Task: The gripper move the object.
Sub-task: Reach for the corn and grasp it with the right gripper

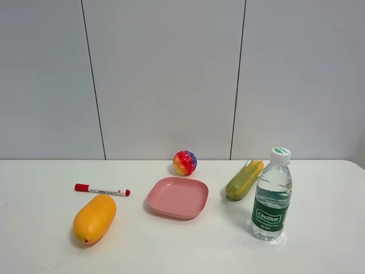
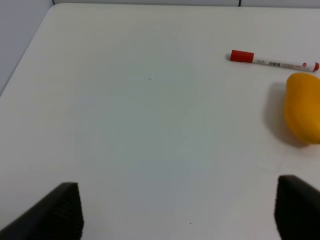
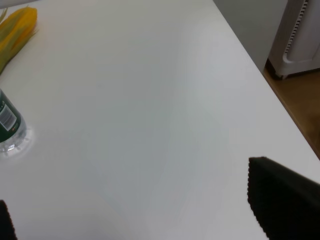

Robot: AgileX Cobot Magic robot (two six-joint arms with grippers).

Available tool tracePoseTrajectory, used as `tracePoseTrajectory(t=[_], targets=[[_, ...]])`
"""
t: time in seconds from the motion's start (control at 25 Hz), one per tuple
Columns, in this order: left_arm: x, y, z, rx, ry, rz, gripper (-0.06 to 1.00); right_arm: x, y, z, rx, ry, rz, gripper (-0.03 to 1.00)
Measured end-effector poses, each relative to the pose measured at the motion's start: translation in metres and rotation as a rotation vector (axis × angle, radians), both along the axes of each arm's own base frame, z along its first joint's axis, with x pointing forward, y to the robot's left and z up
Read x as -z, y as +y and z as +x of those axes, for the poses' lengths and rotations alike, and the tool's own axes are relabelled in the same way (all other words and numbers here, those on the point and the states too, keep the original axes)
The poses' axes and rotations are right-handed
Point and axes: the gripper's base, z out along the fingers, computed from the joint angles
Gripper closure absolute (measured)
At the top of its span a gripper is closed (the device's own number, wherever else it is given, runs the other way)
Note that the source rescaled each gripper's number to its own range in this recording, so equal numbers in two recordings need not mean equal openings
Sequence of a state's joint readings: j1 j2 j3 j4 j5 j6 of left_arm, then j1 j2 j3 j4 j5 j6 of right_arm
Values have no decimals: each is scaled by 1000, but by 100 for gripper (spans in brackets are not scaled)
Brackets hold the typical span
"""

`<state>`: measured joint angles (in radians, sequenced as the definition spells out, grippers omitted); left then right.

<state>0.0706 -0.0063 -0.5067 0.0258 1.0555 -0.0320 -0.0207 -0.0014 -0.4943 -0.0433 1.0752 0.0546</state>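
Lying near bottle (image 1: 272, 197), corn cob (image 1: 244, 181), left end effector (image 2: 180, 210) and right end effector (image 3: 145, 215) wide above white table (image 2: 150, 125)

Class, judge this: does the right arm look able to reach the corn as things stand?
Probably yes: the right end effector is open and the corn lies uncovered. The bottle stands just in front of it, so the approach would likely need to come from above or around.
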Motion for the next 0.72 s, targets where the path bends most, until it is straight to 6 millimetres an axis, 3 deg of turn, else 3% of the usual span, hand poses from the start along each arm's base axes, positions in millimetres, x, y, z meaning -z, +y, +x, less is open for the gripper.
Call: tracePoseTrajectory(t=[0.16,0.28,0.52,0.72], targets=[[0,0,0,0,0,0,-6,-3,7,0,-49,-23,68,-1],[0,0,0,0,0,0,-6,-24,13,0,-94,-140,125,-1],[0,0,0,0,0,0,-6,-101,21,14,-195,-257,132,-1],[0,0,0,0,0,0,-6,-177,30,44,-341,-322,56,-2]])
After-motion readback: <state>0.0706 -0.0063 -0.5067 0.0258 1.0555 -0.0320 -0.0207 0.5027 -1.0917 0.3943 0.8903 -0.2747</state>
